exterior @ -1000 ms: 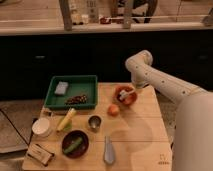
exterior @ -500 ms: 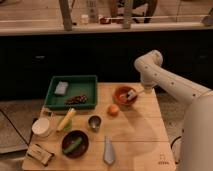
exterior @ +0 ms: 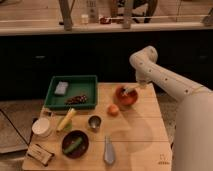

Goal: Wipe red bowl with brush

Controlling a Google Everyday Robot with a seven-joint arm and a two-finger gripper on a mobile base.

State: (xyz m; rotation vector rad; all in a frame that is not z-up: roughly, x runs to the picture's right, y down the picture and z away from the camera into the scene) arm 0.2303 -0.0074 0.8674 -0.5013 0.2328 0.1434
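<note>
The red bowl (exterior: 125, 97) sits on the wooden table (exterior: 145, 135) toward its far right side. The pale brush (exterior: 129, 90) slants across the bowl's right half, its head down inside and its handle rising to the right. My gripper (exterior: 139, 85) hangs just above the bowl's right rim at the end of the white arm (exterior: 150, 62), shut on the brush handle.
An orange fruit (exterior: 113, 109) lies just in front of the bowl, slightly to its left. A green tray (exterior: 75, 82) holds a grey sponge (exterior: 61, 88) at the back left. Nearer are a metal cup (exterior: 94, 122), a yellow item (exterior: 66, 119), a white cup (exterior: 42, 127), a dark bowl (exterior: 75, 143) and a grey-blue tool (exterior: 109, 150).
The arm has barely moved. The gripper has shifted only slightly near the bowl's right rim.
</note>
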